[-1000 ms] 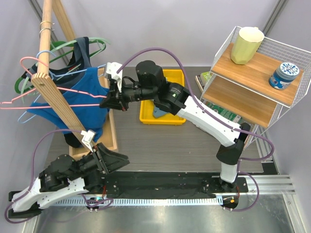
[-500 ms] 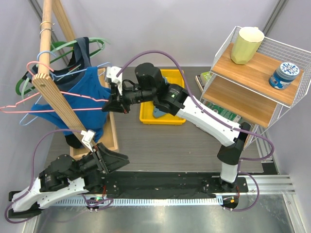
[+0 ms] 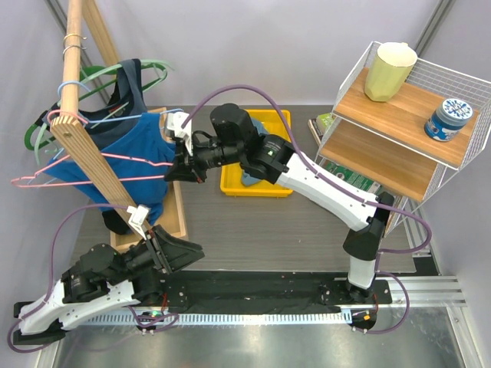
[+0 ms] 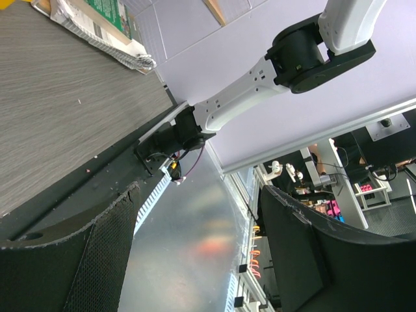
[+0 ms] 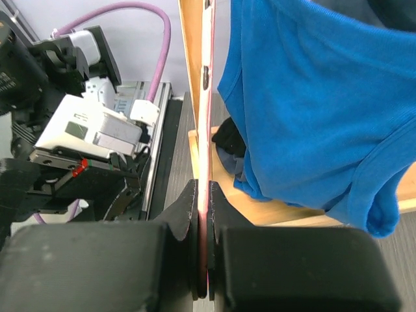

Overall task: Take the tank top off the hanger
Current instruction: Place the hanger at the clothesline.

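Tank top (image 5: 305, 97) hangs just beside right pincer (image 5: 203, 201), which pinches pink hanger (image 5: 207, 117).

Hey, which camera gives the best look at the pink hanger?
Top external: most of the pink hanger shows in outline, lying across the blue tank top. The right wrist view sees only one wire edge-on, pinched between its fingers. The left wrist view does not show it.

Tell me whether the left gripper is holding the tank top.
No, the left gripper stands open and empty, well clear of the tank top.
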Available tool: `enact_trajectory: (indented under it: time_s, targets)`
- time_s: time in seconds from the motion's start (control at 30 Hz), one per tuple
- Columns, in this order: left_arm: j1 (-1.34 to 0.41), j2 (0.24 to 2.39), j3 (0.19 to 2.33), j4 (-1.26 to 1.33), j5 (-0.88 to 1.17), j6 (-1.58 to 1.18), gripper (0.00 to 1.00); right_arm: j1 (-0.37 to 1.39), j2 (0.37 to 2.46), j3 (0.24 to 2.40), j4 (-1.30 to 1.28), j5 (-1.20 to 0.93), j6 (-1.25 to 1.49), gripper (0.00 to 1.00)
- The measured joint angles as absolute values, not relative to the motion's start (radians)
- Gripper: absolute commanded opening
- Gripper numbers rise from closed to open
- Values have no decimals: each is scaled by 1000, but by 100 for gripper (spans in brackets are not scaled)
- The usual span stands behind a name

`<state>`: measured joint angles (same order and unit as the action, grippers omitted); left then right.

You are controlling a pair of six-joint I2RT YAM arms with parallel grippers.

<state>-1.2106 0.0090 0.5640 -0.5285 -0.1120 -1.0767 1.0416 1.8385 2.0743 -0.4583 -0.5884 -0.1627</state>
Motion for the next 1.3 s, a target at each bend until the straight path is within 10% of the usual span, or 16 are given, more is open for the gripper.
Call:
enact_trajectory:
  time_s: [0.7, 1.3]
  targets:
    - [-1211, 9, 564, -529, -113, -1073, 76, 1093, 1729, 1908, -497, -532, -176, 75]
    - [-1211, 9, 564, -530, -120, -1066, 76, 1036, 1494, 1819, -329, -173, -130, 85]
